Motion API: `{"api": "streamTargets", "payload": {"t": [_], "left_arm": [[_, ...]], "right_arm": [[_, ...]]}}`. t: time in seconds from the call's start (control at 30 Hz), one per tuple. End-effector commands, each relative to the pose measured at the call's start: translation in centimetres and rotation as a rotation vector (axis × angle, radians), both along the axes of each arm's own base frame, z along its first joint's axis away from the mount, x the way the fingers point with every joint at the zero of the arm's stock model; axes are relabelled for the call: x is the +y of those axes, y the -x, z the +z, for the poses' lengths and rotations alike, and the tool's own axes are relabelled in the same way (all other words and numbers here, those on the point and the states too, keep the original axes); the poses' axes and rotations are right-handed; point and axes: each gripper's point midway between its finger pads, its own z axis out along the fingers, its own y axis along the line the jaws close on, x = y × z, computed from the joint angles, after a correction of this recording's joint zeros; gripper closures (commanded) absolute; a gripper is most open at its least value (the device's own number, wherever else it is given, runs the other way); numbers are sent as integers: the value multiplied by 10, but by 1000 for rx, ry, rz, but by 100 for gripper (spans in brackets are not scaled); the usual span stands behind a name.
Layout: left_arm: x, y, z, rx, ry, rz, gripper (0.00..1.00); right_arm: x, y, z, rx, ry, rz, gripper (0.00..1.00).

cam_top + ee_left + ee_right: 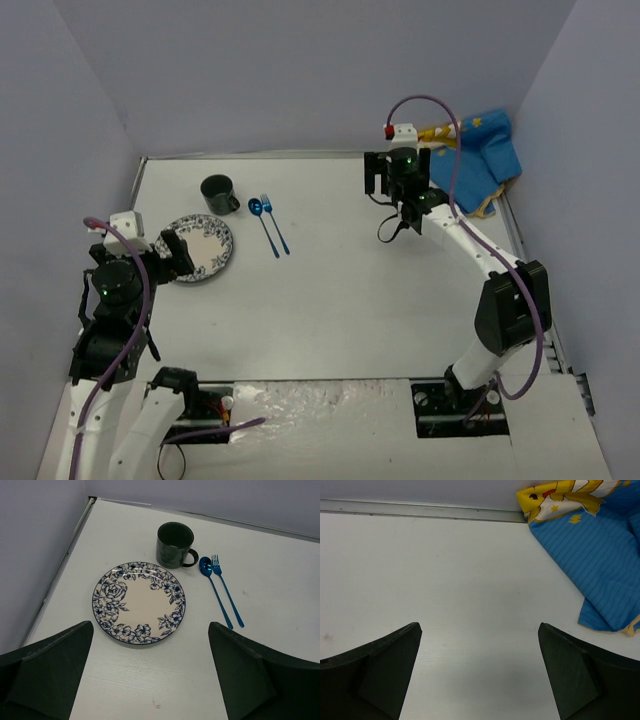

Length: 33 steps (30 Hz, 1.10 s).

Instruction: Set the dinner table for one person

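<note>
Cloth (590,555) at upper right is lying limp, likely wanting a corner pinch, while left gripper (150,626) and right gripper (479,625) are gaping empty.

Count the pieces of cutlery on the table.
2. A blue spoon lies just right of the dark mug, and a blue fork lies beside it, farther right. The crumpled cloth could hide more.
</note>
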Motion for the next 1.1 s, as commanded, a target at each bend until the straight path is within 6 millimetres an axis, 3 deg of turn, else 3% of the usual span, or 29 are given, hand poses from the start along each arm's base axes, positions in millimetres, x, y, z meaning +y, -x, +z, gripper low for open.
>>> {"api": "streamTargets", "payload": {"t": [0.0,0.07,0.23,0.43,0.6,0.67,1.07], "left_arm": [[-6,-7,14,-55,18,-21,3],[-6,-6,14,-54,14,-24,3],[-8,-7,12,-46,6,-31,3],[-11,-10,10,-40,1,-47,3],[-12,-11,8,-29,-5,-54,3],[-13,-12,8,-29,-8,-58,3],[-16,-15,3,-7,-16,-73,3]], "right_arm": [[-31,-47,28,-123,-7,6,6],[-68,-67,2,-82,15,-38,10],[-121,-93,-53,11,50,-81,16],[-159,-113,-102,95,183,-65,16],[-176,-125,-119,105,283,-93,15],[-196,-129,-123,110,298,-124,15],[-221,-143,-156,170,373,-203,13]]}}
